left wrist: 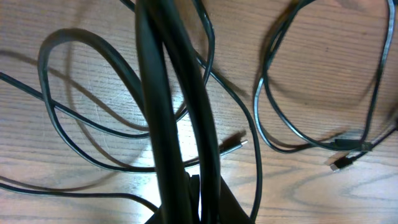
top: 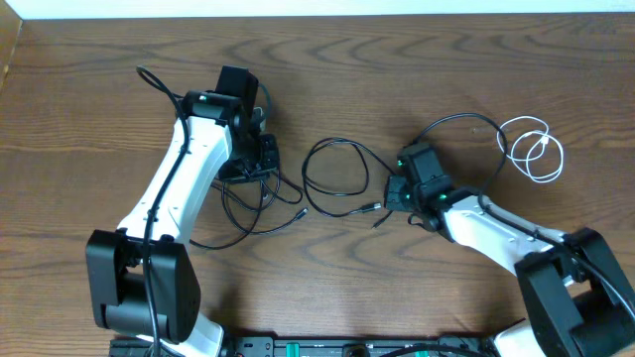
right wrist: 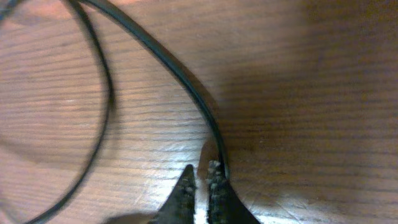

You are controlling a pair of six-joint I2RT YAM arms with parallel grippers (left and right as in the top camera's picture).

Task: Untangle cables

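Upper strip, overhead view: bare table (top: pixel 397 59) from edge to edge, a wide-open lane.
Centre: black cable (top: pixel 305 171) lies in a flat ring, its plug ends trailing just below. There's bare wood inside the ring.
Left centre: left arm (top: pixel 184 169) slants across, and the cable tangle crowds just below and right of its tip. It's tight in there.
Lower right: right arm (top: pixel 486 223) cuts in from the corner.
Upper right: white cable (top: pixel 543 149) is coiled near the edge, with a black strand arching beside it.
Bottom middle: open wood between the two arms.

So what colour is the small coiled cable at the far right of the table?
White. The white cable shows best in the overhead view.
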